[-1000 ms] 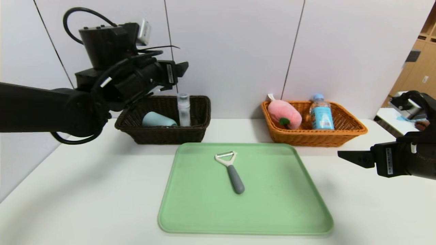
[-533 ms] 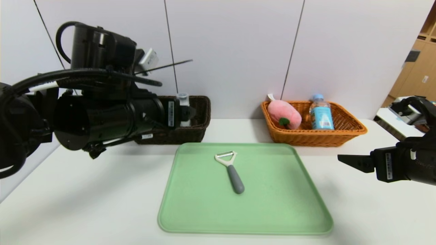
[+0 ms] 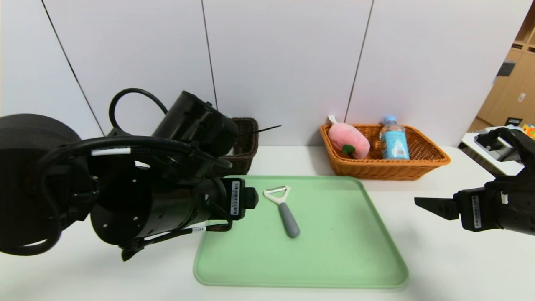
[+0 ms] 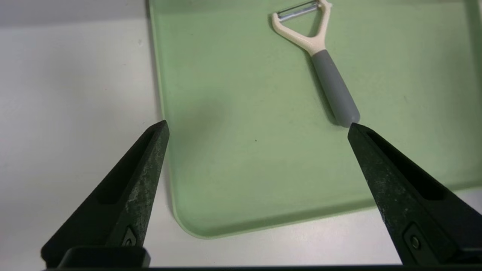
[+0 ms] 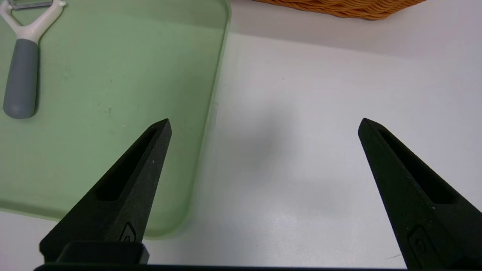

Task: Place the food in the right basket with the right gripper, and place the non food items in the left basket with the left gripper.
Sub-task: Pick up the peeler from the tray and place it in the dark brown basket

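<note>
- Two grippers in view, both mine, neither holding anything.
- Left gripper (image 4: 256, 128) has its jaws spread wide and hangs over the near-left corner of the green tray (image 3: 355, 259); one fingertip (image 4: 158, 131) sits above the tray's left edge, the other just by the butt of the peeler's grey handle (not touching, as far as I can tell).
- Peeler (image 3: 283, 209) lies flat on the tray, left of its middle, white head toward the far edge, handle toward the near edge.
- Right gripper (image 5: 263, 124) has its jaws fully apart and is parked over the bare white desk (image 3: 459, 267), just off the tray's right edge.
- Orange basket (image 3: 430, 161) stands at the far right of the desk, behind the tray's far-right corner; pink plush peach (image 3: 349, 140) and blue-label water bottle (image 3: 393, 140) are inside it, peach on the left, bottle upright beside it.
- Dark brown basket (image 3: 246, 142) stands at the far left of the desk, mostly hidden behind my left arm (only its right end shows, contents not visible).
</note>
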Available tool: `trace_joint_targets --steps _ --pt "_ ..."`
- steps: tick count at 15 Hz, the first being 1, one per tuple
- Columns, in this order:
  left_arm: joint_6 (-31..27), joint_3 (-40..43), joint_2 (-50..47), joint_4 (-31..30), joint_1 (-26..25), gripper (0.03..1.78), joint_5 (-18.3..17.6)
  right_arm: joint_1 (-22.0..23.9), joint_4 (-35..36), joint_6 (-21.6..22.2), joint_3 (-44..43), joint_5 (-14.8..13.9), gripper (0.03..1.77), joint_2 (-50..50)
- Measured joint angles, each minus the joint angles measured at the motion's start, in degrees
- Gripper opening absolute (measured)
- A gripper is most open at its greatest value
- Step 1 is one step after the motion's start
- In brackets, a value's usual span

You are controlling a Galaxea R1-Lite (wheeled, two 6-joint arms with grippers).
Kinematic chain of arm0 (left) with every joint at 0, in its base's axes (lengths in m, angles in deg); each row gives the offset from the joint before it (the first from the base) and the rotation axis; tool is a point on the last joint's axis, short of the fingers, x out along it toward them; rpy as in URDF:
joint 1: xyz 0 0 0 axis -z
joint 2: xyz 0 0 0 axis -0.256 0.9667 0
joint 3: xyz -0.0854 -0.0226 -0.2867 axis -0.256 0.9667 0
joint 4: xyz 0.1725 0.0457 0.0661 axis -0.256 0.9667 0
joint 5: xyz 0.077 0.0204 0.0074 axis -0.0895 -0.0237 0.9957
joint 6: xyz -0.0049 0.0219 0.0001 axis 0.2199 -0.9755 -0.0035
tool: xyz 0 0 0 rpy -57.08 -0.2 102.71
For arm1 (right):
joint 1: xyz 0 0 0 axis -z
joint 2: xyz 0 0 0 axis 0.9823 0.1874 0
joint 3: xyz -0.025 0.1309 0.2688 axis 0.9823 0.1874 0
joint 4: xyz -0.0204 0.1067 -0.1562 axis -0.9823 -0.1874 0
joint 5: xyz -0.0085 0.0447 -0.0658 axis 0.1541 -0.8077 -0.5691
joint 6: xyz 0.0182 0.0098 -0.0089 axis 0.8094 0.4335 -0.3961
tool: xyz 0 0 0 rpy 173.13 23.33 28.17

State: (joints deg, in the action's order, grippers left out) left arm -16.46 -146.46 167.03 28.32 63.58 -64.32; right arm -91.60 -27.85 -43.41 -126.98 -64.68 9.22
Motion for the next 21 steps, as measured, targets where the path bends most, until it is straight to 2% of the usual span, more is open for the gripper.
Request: trace_joint_targets --steps 3,8,12,21 --pt "4.74 -4.05 5.03 1.21 0.61 1.69 4.90 0.30 0.00 -0.33 0.21 0.00 1.71 0.02" --pt "12.81 -12.85 12.04 5.73 3.67 1.69 5.17 0.28 -0.02 -0.39 0.50 0.00 1.71 0.30" --pt "13.18 -14.80 15.63 5.92 4.89 1.69 3.88 0.17 -0.02 -0.39 1.02 -0.02 1.71 0.40" --pt "12.70 -20.50 26.62 5.97 5.39 1.69 4.13 -0.22 2.16 -0.61 2.07 0.06 1.71 0.68"
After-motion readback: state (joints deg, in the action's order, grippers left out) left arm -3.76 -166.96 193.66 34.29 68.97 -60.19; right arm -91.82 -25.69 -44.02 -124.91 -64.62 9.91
